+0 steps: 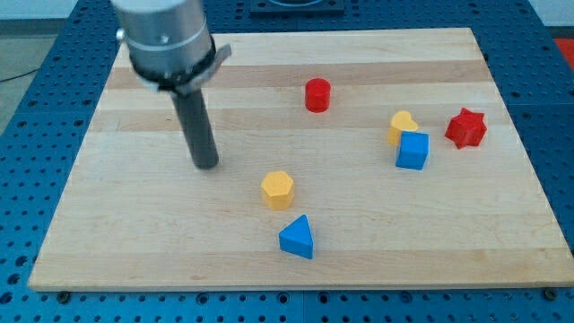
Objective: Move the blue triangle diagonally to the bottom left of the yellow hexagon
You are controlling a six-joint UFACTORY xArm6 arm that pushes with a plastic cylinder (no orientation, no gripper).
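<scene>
The blue triangle (297,238) is seen just below and slightly right of the yellow hexagon (278,189). My tip (207,164) stands well left of the hexagon, touching nothing; no hand is fitted. The approach step is judged in hand: the triangle's right side must be reached next, then pushed leftward.

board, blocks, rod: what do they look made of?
Board: looks like light wood, matte, with visible grain and plank seams. Blocks, e.g. blue triangle and yellow hexagon: solid colour, smooth, slight sheen; painted wood or plastic, can't tell which. Rod: dark, matte, probably metal or plastic; my tip sits at the hexagon's upper left, apart from it.
</scene>
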